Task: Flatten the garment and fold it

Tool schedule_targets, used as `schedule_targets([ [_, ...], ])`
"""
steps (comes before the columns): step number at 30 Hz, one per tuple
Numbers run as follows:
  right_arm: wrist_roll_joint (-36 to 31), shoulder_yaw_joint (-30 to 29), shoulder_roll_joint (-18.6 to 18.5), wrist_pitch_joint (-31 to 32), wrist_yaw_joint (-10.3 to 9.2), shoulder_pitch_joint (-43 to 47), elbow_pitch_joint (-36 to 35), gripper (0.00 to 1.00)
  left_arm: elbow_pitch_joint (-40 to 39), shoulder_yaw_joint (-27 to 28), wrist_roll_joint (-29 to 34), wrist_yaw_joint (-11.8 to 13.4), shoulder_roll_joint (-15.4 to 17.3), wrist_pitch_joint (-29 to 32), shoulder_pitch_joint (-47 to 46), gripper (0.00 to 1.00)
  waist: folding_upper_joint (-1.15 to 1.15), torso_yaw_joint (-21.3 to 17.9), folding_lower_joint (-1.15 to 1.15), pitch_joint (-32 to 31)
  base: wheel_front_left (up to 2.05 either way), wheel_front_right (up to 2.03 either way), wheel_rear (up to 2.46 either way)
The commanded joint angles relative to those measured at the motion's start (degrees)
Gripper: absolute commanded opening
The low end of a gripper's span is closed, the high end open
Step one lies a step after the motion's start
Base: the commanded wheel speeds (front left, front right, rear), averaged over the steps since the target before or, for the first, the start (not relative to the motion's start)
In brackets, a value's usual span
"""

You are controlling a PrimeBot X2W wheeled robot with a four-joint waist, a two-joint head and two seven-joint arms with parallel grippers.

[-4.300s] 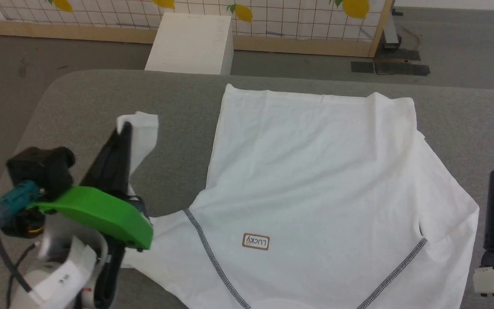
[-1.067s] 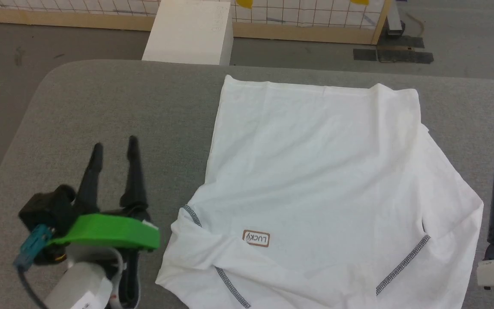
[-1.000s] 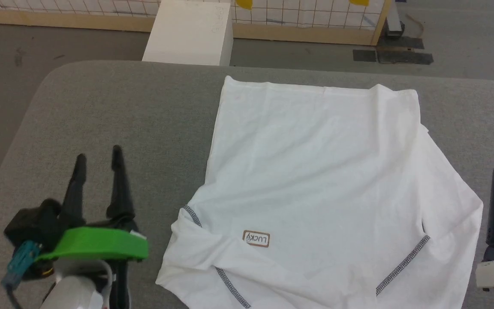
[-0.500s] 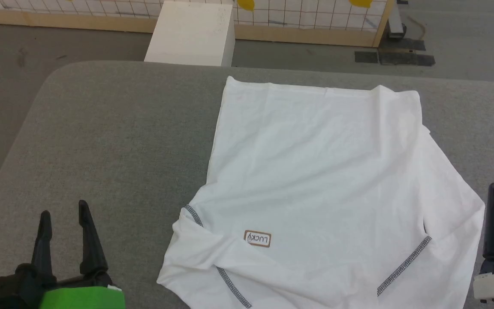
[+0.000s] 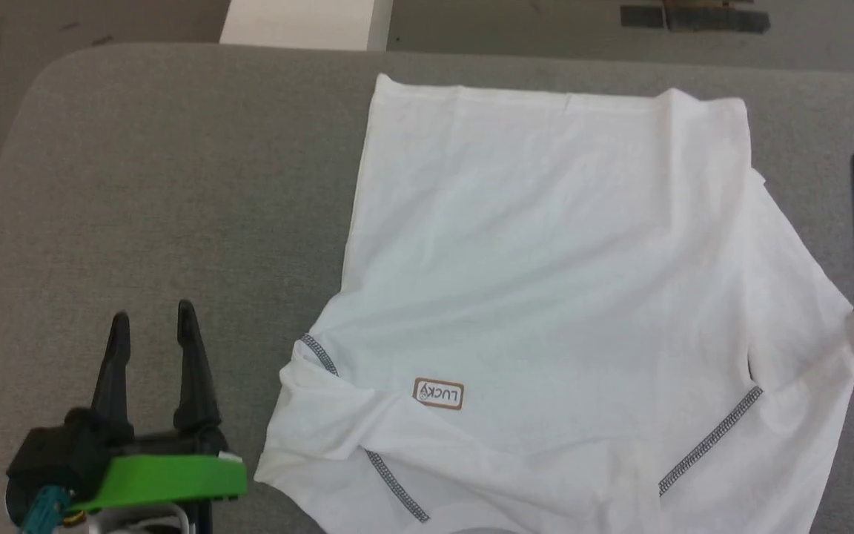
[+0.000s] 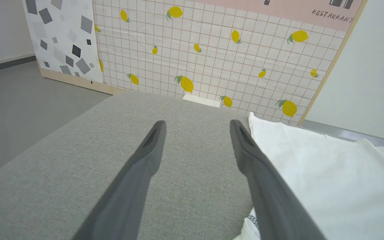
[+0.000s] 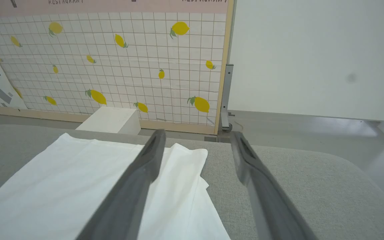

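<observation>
Two sets of jaws, both spread wide, nothing held.

Head view: shirt flat on grey table, collar toward you. Left gripper just beside its left-hand shoulder, clear of cloth.

Left wrist view: fingers over bare table, shirt edge at right.

Right wrist view: right gripper over shirt's right edge.

Judged step: sleeve folding, left side looks tucked. Next: you pinch right sleeve, carry it inward.

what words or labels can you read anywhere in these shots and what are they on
"LUCKY": on the brown-bordered patch on the shirt, upside down in the head view.
"RESTAURANT": on the pink sign above the lemon wall, left wrist view.
Right wrist view: lettering along the top of the pink sign, cut off by the picture's edge, not fully readable.
</observation>
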Motion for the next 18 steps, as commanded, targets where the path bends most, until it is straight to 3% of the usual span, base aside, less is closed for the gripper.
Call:
schedule_targets([
  [1,1.4,-0.2,-0.8,1.6,-0.09,-3.0,1.3,1.0,0.1,0.3,0.8,-0.6,-0.5,-0.2,-1.7,1.0,0.0,-0.6,0.0,3.6,0.0,0.0,0.0],
  [6,3.5,1.5,-7.0,9.5,-0.09,-9.8,8.4,1.0,0.7,0.5,1.1,-2.1,-1.6,-0.2,-4.3,1.0,0.0,-0.3,0.0,7.1,0.0,0.0,0.0],
  [12,6.1,1.0,-11.4,20.4,-0.09,-13.5,16.2,1.0,1.7,0.3,1.8,-3.4,-2.8,-0.2,-6.2,1.0,0.0,1.0,0.0,9.9,0.0,0.0,0.0],
  [18,8.2,2.1,-14.5,24.1,-0.09,-12.8,19.0,1.0,2.5,0.7,2.1,-4.4,-3.5,-0.2,-7.0,1.0,0.0,2.3,0.0,11.4,0.0,0.0,0.0],
])
